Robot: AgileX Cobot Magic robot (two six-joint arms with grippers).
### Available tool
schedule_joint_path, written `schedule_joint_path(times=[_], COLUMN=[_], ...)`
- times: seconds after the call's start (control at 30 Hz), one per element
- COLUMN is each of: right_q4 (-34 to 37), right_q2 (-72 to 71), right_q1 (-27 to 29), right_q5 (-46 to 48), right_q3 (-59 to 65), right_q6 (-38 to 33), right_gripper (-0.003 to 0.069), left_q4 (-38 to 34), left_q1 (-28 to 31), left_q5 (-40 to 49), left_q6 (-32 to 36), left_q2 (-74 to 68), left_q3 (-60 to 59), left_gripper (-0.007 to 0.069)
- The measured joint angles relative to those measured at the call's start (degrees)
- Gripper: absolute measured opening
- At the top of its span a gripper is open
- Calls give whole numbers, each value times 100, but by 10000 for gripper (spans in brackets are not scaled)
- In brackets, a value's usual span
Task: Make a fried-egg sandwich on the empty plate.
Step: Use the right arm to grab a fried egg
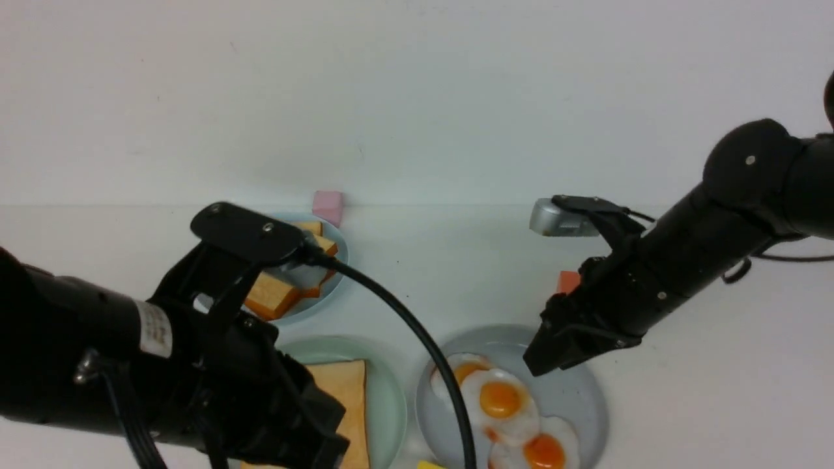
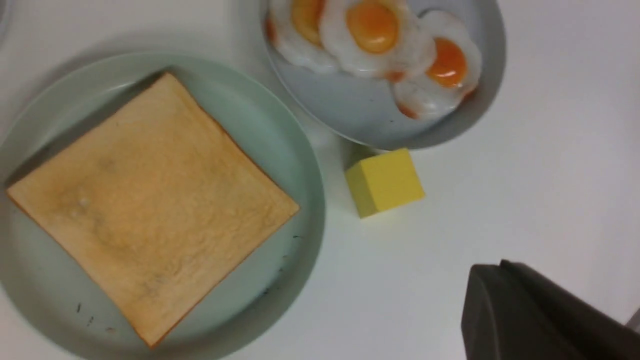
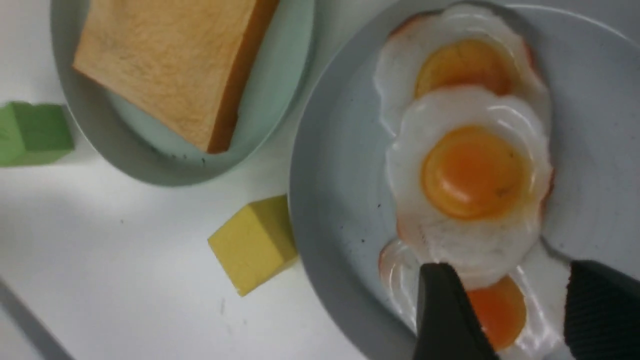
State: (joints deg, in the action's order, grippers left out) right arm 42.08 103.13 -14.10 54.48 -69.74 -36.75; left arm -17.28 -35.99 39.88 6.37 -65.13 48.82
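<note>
Mint-green round plate (image 1: 388,397) and its golden toast slice (image 1: 345,391) are half-hidden by the left arm (image 1: 98,352); left gripper (image 2: 505,305) looks together, right gripper (image 3: 517,295) is apart.

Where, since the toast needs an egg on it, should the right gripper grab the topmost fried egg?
Probably pinch the white rim of the topmost fried egg, coming from above at its side facing the bare grey-blue plate: it lies flat, overlapping both other eggs, so only that edge is free.

Mint-green plate (image 2: 292,150); toast slice (image 2: 150,205) golden-brown, darker crust edge; grey-blue plate (image 2: 360,117); fried eggs (image 2: 372,35) white, orange yolks; yellow cube (image 2: 385,182); green cube (image 3: 32,132); pink cube (image 1: 328,205); orange cube (image 1: 568,281).
</note>
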Motion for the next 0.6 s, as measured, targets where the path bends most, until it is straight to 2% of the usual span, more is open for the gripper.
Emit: schedule_joint_path(times=[0.07, 0.13, 0.6], right_q4=[641, 870, 1340], right_q2=[274, 460, 1282], right_q1=[329, 447, 486], right_q5=[204, 256, 68], right_q3=[-21, -25, -27], right_q6=[-620, -847, -1121], right_gripper=[353, 353, 353], left_q4=[28, 28, 28], left_q1=[-7, -7, -7], left_q5=[-14, -19, -40], left_q6=[-50, -64, -84], left_q2=[-23, -23, -23], left_q3=[-11, -28, -28], left_gripper=[-13, -13, -13])
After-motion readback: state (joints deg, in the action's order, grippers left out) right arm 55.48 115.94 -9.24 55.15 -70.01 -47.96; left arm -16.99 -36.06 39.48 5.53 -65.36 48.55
